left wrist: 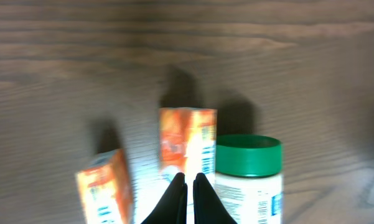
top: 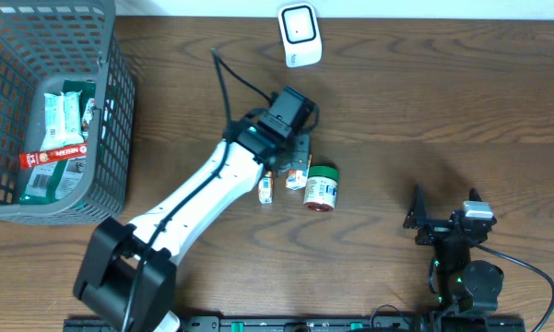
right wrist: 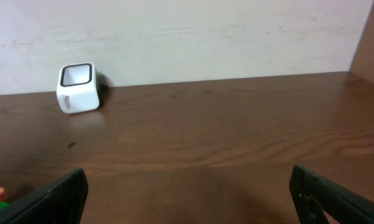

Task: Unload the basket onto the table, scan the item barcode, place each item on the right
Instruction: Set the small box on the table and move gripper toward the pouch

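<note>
Dark wooden desk (top: pixel 442 111) holds your likely target, the middle orange carton (left wrist: pixel 187 140), just beside the green-lidded jar (left wrist: pixel 249 177). Your left gripper (left wrist: pixel 188 180) has its jaws pressed together on nothing: open them, straddle the carton squarely, then clamp. Your right gripper (right wrist: pixel 188 196) idles, jaws gaping.

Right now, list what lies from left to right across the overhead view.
Gray basket → small orange carton → green-lidded jar → right gripper. The scanner, second carton and left gripper overlap these sideways, so I leave them out.
</note>
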Controlling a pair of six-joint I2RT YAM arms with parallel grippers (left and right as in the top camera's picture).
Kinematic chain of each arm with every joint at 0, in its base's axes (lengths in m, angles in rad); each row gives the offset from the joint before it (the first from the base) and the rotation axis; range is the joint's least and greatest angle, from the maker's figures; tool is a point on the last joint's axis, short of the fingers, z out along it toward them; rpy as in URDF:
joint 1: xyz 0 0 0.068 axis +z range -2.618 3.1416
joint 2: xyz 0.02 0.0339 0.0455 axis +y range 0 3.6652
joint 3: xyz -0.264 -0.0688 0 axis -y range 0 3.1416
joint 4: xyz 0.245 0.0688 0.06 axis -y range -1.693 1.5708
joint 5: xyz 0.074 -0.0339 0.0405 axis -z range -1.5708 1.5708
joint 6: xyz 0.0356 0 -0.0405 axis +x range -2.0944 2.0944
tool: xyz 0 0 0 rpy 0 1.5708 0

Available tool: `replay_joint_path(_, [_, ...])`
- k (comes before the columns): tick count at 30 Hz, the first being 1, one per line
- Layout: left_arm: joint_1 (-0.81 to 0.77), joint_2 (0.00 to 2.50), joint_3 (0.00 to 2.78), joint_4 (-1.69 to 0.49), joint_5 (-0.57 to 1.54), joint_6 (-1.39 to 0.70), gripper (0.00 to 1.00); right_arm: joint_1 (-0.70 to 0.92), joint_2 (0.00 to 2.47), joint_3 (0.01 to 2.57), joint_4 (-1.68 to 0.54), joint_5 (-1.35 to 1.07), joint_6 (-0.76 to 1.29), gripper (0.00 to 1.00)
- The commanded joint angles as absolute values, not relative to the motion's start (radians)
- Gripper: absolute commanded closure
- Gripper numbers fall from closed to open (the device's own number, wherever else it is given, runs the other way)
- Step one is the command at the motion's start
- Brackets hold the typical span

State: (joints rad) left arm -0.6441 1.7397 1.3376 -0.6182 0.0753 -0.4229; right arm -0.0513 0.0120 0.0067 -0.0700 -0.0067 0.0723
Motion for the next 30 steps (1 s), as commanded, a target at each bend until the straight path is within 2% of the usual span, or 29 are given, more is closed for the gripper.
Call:
replay_joint_path(1, [-0.657, 1.78, 1.345, -0.598, 0.098, -0.432, 0.92, -0.058, 0.007, 0.005, -0.073, -0.005, 0.085, 0.01])
replay_joint_path(30, [-0.686, 1.891, 1.345, -0.54, 0.094, -0.451, 0.92, -0.058, 0.007, 0.005, -0.073, -0.005, 0.085, 0.01])
